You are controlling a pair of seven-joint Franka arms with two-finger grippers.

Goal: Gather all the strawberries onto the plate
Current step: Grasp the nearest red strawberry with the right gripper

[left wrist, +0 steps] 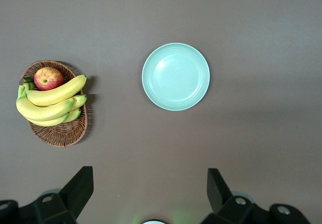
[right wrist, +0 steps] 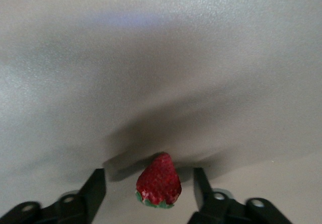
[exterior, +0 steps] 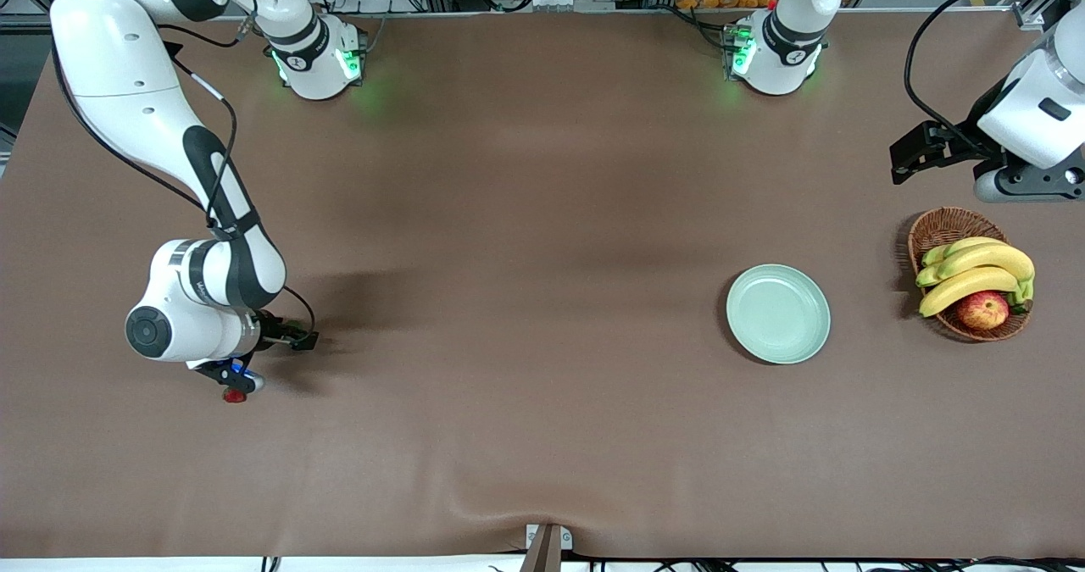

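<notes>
Right end effector [right wrist: 149, 191] low with fingers apart; left end effector [left wrist: 150, 196] waits open.

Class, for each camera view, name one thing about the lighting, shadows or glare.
Front view: the right arm throws a dark shadow on the table. Left wrist view: soft glare on the plate. Right wrist view: broad shadow around the strawberry, the cloth looking washed-out grey.

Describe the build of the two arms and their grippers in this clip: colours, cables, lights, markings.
Both arms are glossy white with black joint bands and green-lit bases. The right arm carries a thin black cable along its links and a round dark cap at the wrist. The right gripper and left gripper have black fingers on black mounts; the left arm trails a looping black cable.
</notes>
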